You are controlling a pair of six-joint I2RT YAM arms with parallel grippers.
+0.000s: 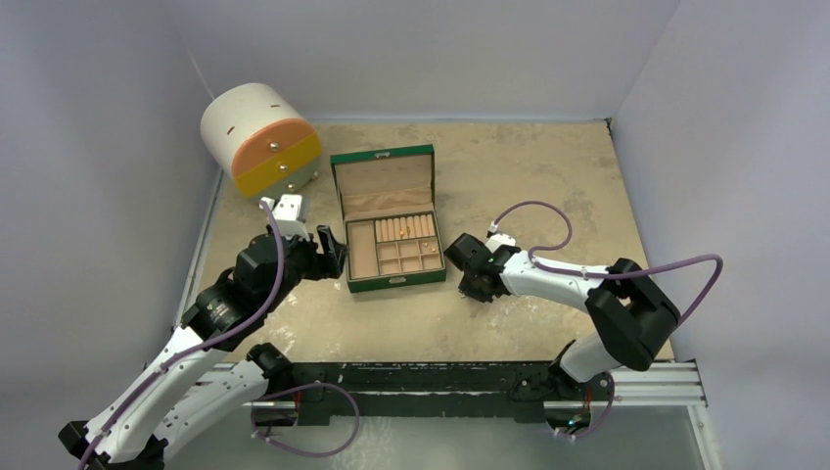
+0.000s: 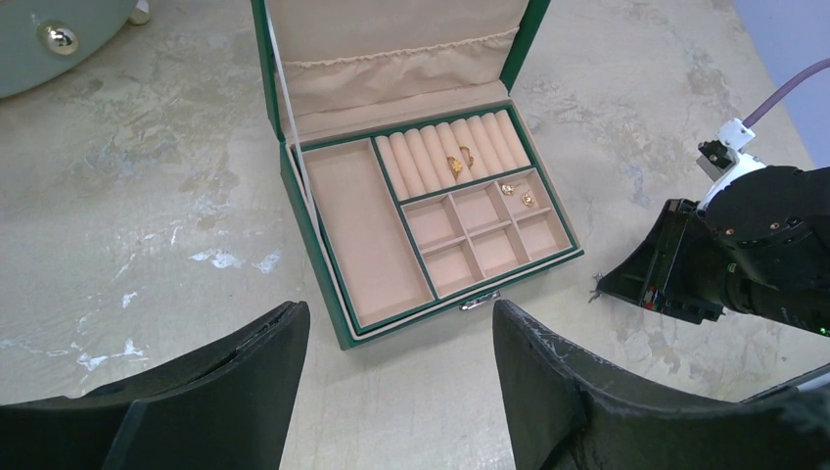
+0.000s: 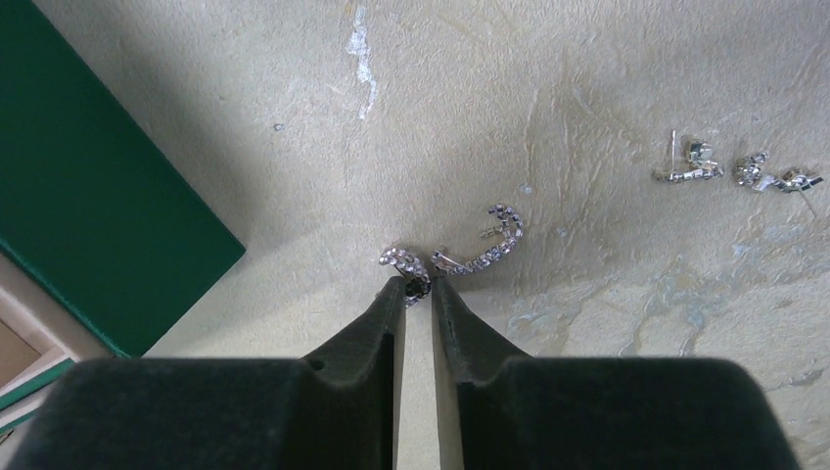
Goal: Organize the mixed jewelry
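The green jewelry box [image 1: 338,211] stands open mid-table; in the left wrist view [image 2: 318,259] gold rings [image 2: 460,160] sit on its roll bars and gold earrings [image 2: 517,193] in a small compartment. My left gripper [image 1: 331,252] is open and empty just left of the box front [image 2: 401,323]. My right gripper [image 1: 477,287] points down at the table right of the box. In the right wrist view its tips [image 3: 419,285] are shut on a curved sparkly silver earring [image 3: 404,262]. A second curved one [image 3: 486,248] lies touching it. Two small silver earrings [image 3: 693,164] [image 3: 773,178] lie further right.
A white cylinder cabinet with orange and yellow drawer fronts [image 1: 259,137] stands at the back left. The box's green side [image 3: 88,196] is close on the left of my right gripper. Grey walls close in the table on three sides.
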